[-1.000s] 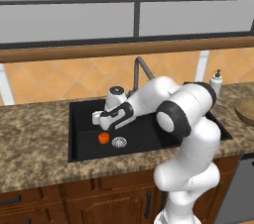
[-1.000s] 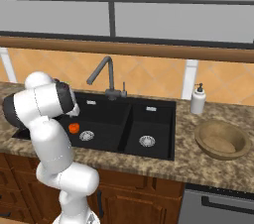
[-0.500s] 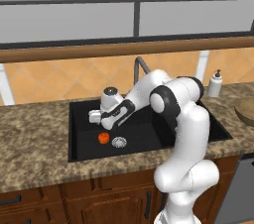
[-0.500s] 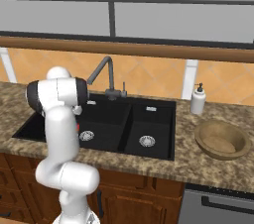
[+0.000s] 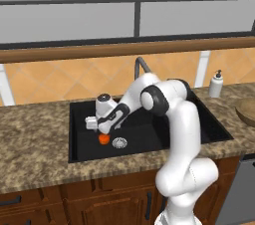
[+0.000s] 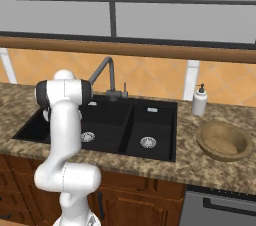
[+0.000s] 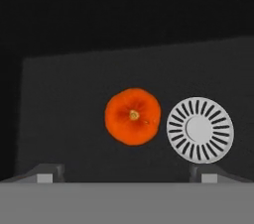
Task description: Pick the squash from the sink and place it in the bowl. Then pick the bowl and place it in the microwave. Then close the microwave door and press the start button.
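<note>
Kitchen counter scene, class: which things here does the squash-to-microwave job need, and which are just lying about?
Needed for the job:
squash
sink
bowl
end effector, open above the squash

Just lying about:
soap bottle
tap
drain

In the right base view the white arm's upright link covers part of the left basin of the black two-basin sink [image 6: 155, 120], and whatever lies behind it cannot be seen. In the left base view the round tan-brown wooden bowl [image 5: 247, 111] is cut off by the right edge, and the arm hides the sink's right basin floor.
</note>
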